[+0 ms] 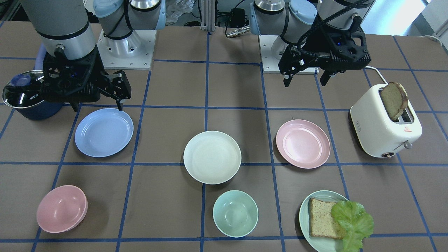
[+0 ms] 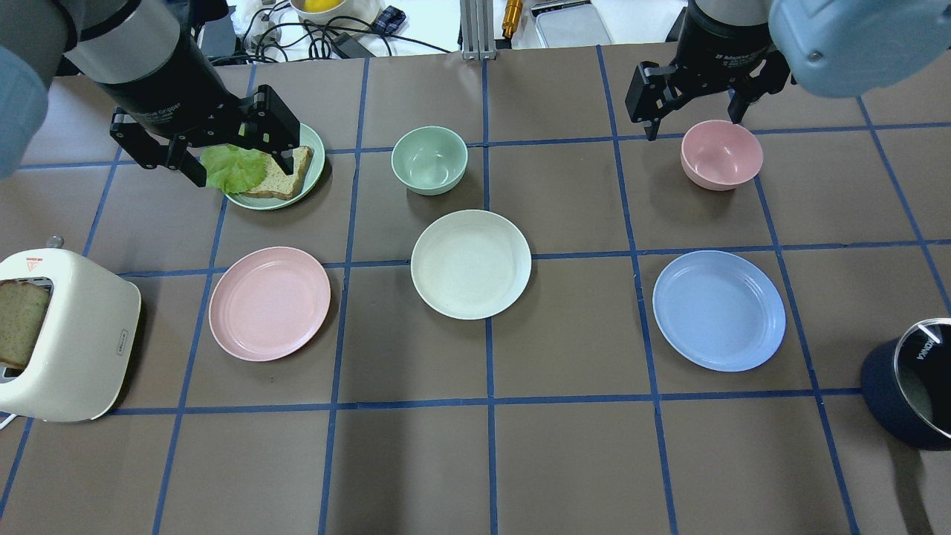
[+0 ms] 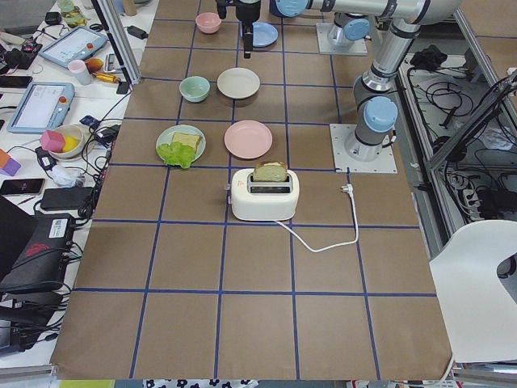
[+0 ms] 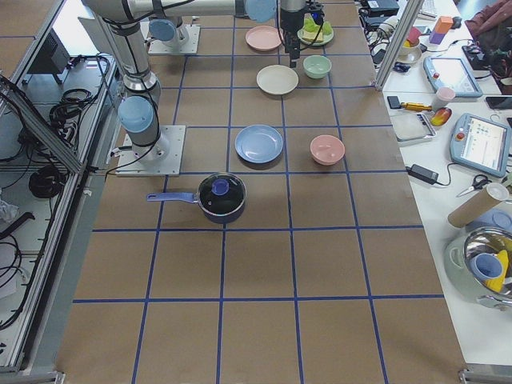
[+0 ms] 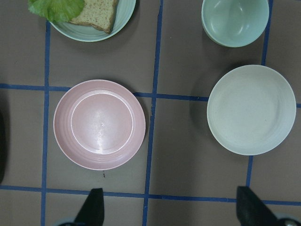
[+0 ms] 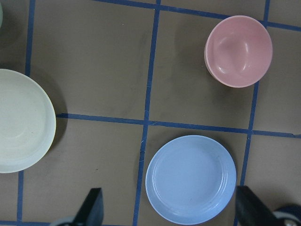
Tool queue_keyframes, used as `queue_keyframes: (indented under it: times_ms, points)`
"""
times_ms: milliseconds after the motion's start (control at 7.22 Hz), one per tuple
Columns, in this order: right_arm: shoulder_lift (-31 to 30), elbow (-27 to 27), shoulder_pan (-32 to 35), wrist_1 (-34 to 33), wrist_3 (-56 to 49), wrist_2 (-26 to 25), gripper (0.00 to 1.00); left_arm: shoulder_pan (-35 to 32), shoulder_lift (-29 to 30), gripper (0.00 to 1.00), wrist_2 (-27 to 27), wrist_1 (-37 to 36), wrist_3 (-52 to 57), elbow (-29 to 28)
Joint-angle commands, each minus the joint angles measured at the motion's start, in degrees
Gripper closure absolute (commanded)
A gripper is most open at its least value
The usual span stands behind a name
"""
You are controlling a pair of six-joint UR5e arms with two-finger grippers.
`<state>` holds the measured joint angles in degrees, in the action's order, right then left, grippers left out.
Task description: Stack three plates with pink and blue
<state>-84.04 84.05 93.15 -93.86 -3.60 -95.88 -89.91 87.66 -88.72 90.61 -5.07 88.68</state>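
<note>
Both empty, wide open: left pincer [image 2: 241, 172], right pincer [image 2: 696, 126]; only exterior left shows the toaster plug [image 3: 347, 188].

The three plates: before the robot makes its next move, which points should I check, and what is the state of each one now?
1. The pink plate lies empty and flat on the table: ok.
2. The blue plate lies empty and flat: ok.
3. The cream-white plate is empty, between the other two and touching neither: ok.
4. The left gripper is open and holds nothing: ok.
5. The right gripper is open and holds nothing: ok.
6. The stack is made: not ok, all three plates lie apart.
</note>
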Motion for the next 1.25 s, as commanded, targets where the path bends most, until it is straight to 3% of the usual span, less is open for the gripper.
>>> queue_keyframes:
  times_ms: [0,416,693,1108]
  points:
    - [-0.07,-0.38,-0.16,-0.01,0.00,-0.10,0.00,0.00,0.06,0.00,0.21,0.00,0.33,0.09]
    - [-0.07,-0.47,-0.16,-0.01,0.00,-0.01,0.00,0.53,3.03,0.00,0.13,0.27,-0.11,1.66]
    - [-0.07,-0.38,-0.16,0.16,0.17,0.77,0.00,0.70,5.76,0.00,-0.40,-2.00,0.94,7.79]
    - [-0.07,-0.03,-0.16,0.78,0.79,2.70,0.00,0.79,9.36,0.00,-0.58,-23.12,3.48,22.53]
